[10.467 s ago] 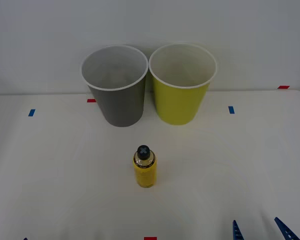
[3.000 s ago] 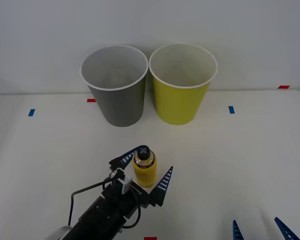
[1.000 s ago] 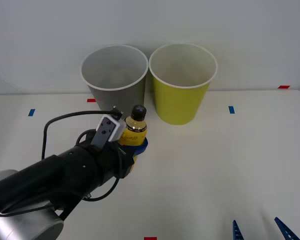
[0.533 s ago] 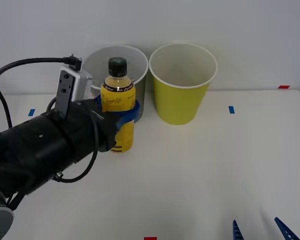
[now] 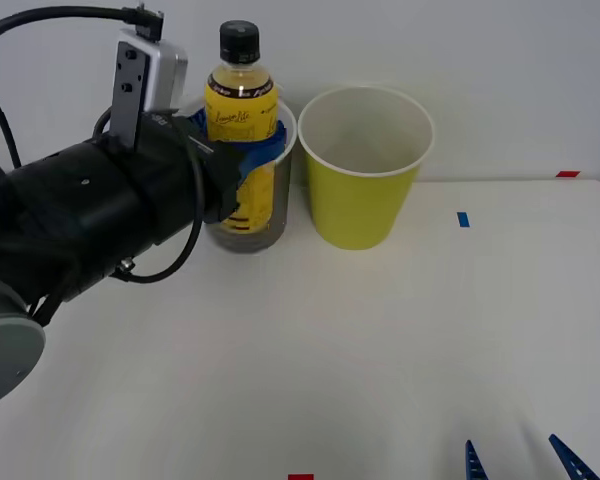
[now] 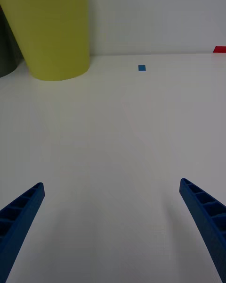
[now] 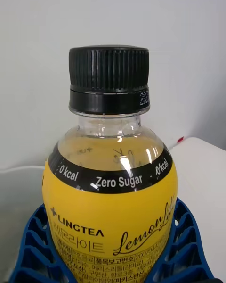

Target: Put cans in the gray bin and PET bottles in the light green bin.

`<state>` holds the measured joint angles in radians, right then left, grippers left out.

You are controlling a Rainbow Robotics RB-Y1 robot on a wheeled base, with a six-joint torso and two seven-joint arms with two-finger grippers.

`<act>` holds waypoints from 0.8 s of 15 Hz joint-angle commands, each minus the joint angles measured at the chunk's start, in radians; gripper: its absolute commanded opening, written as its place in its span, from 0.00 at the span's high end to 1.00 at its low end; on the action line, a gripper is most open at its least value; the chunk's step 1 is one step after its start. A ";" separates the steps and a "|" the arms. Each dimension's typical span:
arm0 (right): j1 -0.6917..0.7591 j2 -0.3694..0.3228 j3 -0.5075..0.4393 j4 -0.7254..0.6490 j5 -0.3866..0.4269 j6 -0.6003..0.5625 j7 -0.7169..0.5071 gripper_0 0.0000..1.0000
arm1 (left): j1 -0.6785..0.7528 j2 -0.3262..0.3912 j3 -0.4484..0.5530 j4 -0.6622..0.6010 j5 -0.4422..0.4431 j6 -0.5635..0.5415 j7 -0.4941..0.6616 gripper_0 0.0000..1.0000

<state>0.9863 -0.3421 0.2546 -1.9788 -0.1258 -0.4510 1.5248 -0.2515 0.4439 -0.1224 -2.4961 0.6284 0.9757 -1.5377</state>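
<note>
One PET bottle (image 7: pixel 110 207), "LINGTEA", "Zero Sugar", clamped in left gripper (image 5: pixel 248 152)

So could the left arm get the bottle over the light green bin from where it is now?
Probably yes: the left gripper holds the bottle upright, above rim height, with the light green bin open beside it.

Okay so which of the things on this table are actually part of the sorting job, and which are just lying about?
Part of the job:
- PET bottle, upright in the left gripper, lifted in front of the gray bin
- light green bin, where the bottle belongs
- right gripper, open, parked low over the table's near edge

Just lying about:
- blue tape mark
- red tape mark
</note>
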 commanded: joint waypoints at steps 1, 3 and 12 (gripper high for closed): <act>0.000 0.000 0.000 0.000 0.000 0.000 0.000 0.00 | -0.127 -0.071 -0.007 0.115 0.011 0.000 -0.009 1.00; 0.000 0.000 0.000 0.000 0.000 0.000 0.000 0.00 | -0.201 -0.103 -0.039 0.172 -0.019 0.000 -0.012 1.00; 0.000 0.000 0.000 0.000 0.000 0.000 0.000 0.00 | -0.512 -0.264 -0.069 0.592 -0.059 -0.042 -0.047 1.00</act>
<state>0.9863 -0.3421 0.2546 -1.9788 -0.1258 -0.4510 1.5248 -0.7294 0.2101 -0.1915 -1.9551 0.5757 0.9535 -1.5737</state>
